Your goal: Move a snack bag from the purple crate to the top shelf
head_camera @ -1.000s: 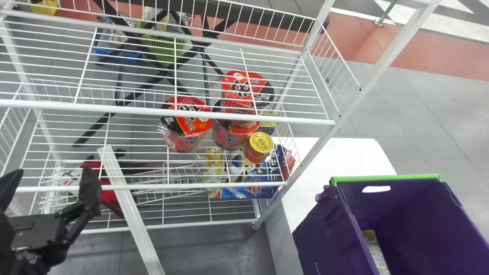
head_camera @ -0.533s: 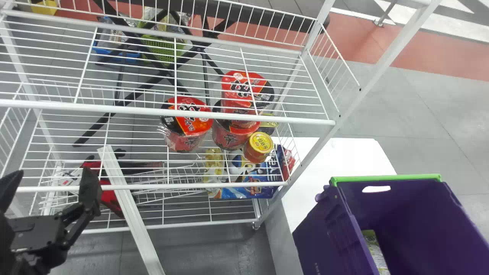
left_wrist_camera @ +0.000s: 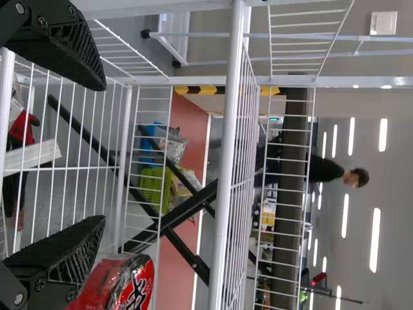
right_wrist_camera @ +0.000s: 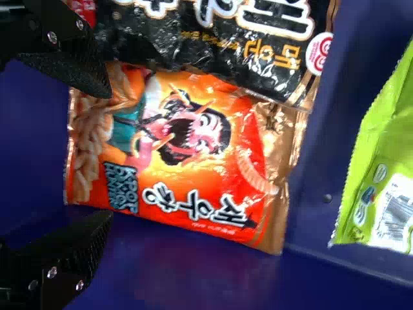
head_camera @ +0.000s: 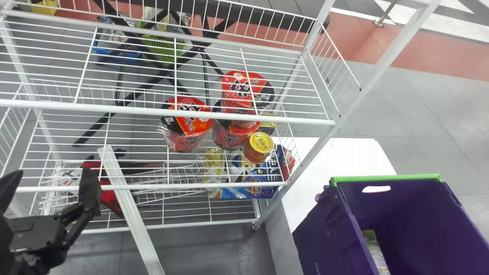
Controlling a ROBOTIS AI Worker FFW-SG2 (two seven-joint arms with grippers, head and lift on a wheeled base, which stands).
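Facing the orange snack bag [right_wrist_camera: 193, 155], the right tool [right_wrist_camera: 108, 155] gapes.

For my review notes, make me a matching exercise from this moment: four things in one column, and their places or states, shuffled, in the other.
Things
1. Crate
2. Yellow-lidded jar
3. Left pincer
4. Orange snack bag

Places and states
A. Open and empty, toward the left side of the wire rack
B. Lying flat, with a black snack bag right against it
C. Purple, with a bright green strip along one rim
D. On the rack, next to the red tubs

Right pairs: 1-C, 2-D, 3-A, 4-B
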